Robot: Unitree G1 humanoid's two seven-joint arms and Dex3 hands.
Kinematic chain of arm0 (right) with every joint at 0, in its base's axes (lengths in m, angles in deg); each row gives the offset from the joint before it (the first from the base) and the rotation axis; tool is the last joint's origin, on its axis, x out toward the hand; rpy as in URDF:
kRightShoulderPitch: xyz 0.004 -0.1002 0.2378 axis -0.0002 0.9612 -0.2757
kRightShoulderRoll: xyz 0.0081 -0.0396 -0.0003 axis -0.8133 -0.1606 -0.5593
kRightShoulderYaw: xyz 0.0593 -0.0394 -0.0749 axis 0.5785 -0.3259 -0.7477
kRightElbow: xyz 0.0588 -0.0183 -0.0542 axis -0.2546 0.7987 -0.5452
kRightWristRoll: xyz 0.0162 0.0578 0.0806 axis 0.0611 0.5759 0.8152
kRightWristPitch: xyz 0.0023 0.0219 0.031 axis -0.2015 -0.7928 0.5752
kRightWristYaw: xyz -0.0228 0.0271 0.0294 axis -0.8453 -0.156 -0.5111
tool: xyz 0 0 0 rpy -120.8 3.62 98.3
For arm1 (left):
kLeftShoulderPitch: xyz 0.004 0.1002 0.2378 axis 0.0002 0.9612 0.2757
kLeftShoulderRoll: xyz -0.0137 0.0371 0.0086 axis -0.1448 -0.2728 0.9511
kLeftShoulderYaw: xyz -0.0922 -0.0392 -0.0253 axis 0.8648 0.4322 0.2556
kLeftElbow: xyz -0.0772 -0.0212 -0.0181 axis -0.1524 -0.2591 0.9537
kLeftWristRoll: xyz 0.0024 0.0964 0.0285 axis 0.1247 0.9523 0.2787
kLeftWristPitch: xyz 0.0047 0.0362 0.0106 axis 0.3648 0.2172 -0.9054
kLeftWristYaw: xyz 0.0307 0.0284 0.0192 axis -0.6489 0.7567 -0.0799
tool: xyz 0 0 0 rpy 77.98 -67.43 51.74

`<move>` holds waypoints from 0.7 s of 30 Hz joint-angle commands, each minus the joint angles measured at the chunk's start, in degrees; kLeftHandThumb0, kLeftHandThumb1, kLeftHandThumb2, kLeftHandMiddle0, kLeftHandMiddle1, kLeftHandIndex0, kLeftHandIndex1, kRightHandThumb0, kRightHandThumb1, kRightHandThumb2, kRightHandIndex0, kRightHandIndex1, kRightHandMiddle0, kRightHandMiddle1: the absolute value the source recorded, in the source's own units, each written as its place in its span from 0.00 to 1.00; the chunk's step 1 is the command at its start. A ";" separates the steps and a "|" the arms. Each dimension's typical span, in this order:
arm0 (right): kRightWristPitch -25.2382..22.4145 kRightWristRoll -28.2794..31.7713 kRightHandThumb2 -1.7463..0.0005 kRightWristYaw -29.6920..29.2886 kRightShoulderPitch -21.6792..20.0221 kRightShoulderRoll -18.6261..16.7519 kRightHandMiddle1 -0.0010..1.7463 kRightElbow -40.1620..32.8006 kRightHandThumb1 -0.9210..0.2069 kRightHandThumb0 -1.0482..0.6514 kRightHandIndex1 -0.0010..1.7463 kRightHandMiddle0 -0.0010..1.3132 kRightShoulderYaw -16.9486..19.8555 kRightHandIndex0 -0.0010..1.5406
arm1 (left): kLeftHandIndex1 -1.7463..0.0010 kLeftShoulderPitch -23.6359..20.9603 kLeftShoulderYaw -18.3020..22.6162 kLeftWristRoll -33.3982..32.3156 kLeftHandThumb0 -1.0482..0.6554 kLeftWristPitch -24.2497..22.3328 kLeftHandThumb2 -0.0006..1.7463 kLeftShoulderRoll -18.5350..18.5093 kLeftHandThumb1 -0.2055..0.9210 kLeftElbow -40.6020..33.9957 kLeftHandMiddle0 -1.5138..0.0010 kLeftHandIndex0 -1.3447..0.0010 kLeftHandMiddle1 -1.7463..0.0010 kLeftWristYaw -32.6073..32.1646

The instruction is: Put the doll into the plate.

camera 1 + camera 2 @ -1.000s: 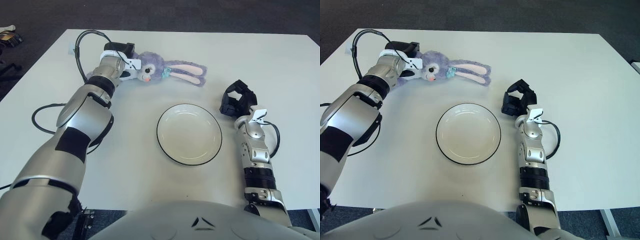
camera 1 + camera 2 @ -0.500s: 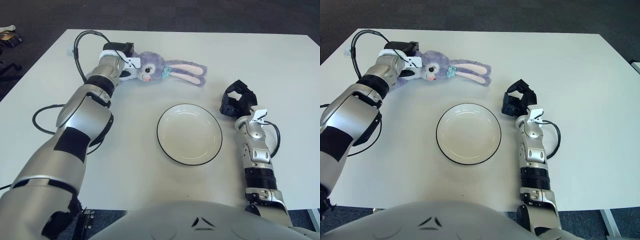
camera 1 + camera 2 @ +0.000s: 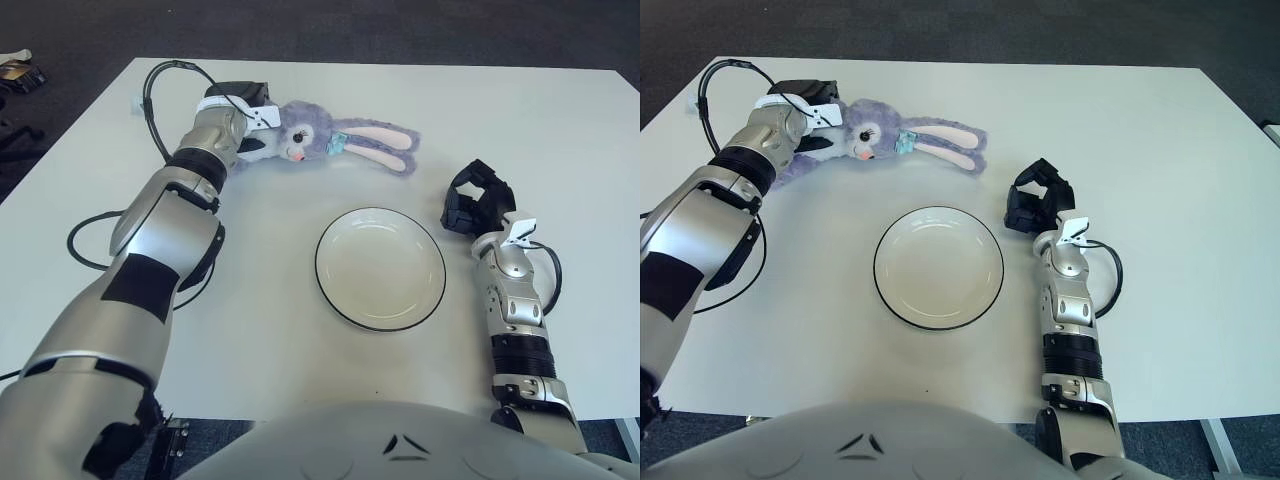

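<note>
While the left robot hand (image 3: 243,112) grips the body of the purple plush bunny doll with long pink-lined ears (image 3: 330,141) at the far left of the white counter (image 3: 560,130), the doll lies on its side there, head and ears stretched toward the right. Its ears end well short of the round white plate with a thin dark rim (image 3: 381,268), which sits nearer the robot at the counter's middle, apart from the doll. Just right of the plate shows the right robot hand (image 3: 472,202), its dark fingers curled inward and grasping nothing. A black cable (image 3: 95,240) loops beside the left arm.
</note>
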 commanded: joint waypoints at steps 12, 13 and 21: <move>-1.77 0.22 0.18 0.62 1.80 0.41 1.00 4.46 0.61 0.31 1.00 0.52 -0.12 0.87 | 0.00 1.30 1.66 -2.55 0.62 3.20 1.00 -0.33 0.06 -0.97 0.33 0.44 0.14 1.52; -1.79 0.38 0.18 0.78 1.74 0.47 1.00 4.59 0.61 0.31 1.00 0.52 -0.04 0.87 | 0.00 1.25 1.84 -2.77 0.62 3.51 1.00 -0.53 0.06 -1.20 0.34 0.44 0.13 1.78; -1.66 0.15 0.18 0.76 1.50 0.54 1.00 5.13 0.61 0.31 1.00 0.52 0.11 0.87 | 0.00 0.87 1.35 -2.30 0.62 4.81 1.00 -1.58 0.07 -2.44 0.35 0.45 0.11 2.17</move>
